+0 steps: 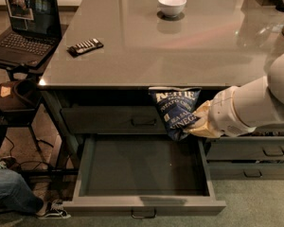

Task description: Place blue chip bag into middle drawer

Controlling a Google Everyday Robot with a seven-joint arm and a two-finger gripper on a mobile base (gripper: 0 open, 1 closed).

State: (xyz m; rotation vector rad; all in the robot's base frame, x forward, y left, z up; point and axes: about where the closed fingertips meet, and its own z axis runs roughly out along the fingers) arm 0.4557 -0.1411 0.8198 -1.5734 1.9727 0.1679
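Observation:
The blue chip bag (176,111) is a crinkled dark-blue foil bag with white lettering. It hangs in the air just in front of the counter's front edge, above the right rear part of the open middle drawer (144,205). My gripper (195,124) is shut on the bag's right lower side, with the white arm reaching in from the right. The drawer is pulled far out, with a light grey front, a small dark bar handle and a dark bare inside.
A grey counter (132,56) holds a black snack bar at the left and a white bowl (172,4) at the back. A closed drawer (113,120) sits above the open one. Narrower drawers (255,151) stand at right. A laptop (23,27) and a person's leg (14,195) are at left.

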